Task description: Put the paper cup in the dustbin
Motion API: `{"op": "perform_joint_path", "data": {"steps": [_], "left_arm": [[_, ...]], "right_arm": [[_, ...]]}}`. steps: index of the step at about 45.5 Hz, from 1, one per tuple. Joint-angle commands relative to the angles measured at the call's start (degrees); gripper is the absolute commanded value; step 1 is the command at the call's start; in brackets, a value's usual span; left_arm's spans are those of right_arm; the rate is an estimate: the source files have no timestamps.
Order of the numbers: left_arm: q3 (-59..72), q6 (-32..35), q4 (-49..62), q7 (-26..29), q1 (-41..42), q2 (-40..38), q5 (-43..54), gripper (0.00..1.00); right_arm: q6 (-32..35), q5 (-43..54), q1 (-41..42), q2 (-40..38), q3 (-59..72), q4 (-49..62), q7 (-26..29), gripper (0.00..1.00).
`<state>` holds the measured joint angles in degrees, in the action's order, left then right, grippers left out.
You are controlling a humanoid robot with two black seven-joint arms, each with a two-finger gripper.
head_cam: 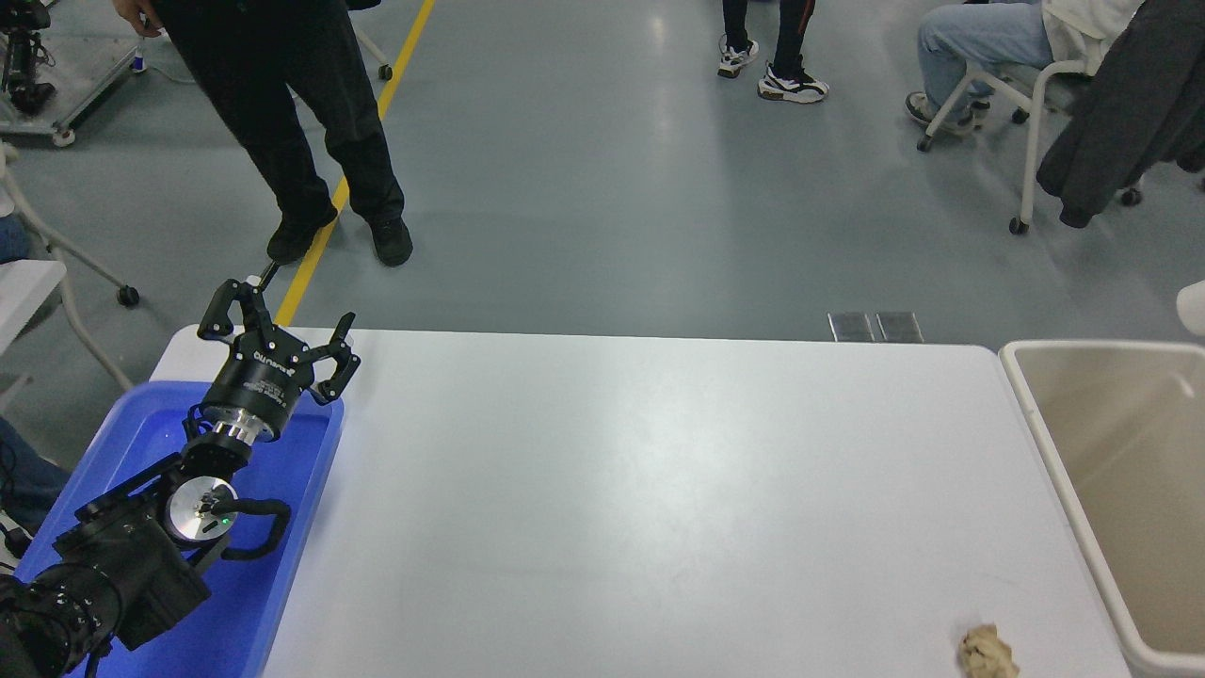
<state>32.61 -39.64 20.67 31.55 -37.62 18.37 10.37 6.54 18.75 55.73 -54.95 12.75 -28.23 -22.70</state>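
Note:
Only a small white sliver of the paper cup [1194, 308] shows at the picture's right edge, above the far end of the dustbin [1045, 443]. The dustbin is a large beige bin with a thick rounded rim, standing at the table's right end. My right gripper is out of view past the right edge. My left gripper [275, 331] is parked at the lower left over the blue tray, open and empty.
A blue plastic tray [282, 565] sits at the table's left end under my left arm. A crumpled brown paper wad [988, 653] lies near the table's front right. People stand and sit beyond the table's far side.

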Motion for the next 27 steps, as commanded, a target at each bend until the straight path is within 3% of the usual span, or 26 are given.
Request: {"op": "perform_joint_path", "data": {"steps": [1, 11, 18, 27], "left_arm": [[0.0, 0.0, 0.0, 0.0, 0.0, 0.0, 0.0, 1.00], [0.0, 0.0, 0.0, 0.0, 0.0, 0.0, 0.0, 1.00], [0.0, 0.0, 0.0, 0.0, 0.0, 0.0, 0.0, 1.00], [0.0, 0.0, 0.0, 0.0, 0.0, 0.0, 0.0, 1.00]], "right_arm": [[-0.6, -24.4, -6.0, 8.4, -1.6, 8.7, 5.4, 0.00], [-1.5, -38.1, -9.6, 12.8, -14.8, 13.8, 16.8, 0.00], [-5.2, -38.9, -11.5, 14.4, -29.9, 15.3, 24.0, 0.00], [-8.3, -39.1, -13.0, 16.5, -41.2, 16.0, 28.7, 0.00]]}}
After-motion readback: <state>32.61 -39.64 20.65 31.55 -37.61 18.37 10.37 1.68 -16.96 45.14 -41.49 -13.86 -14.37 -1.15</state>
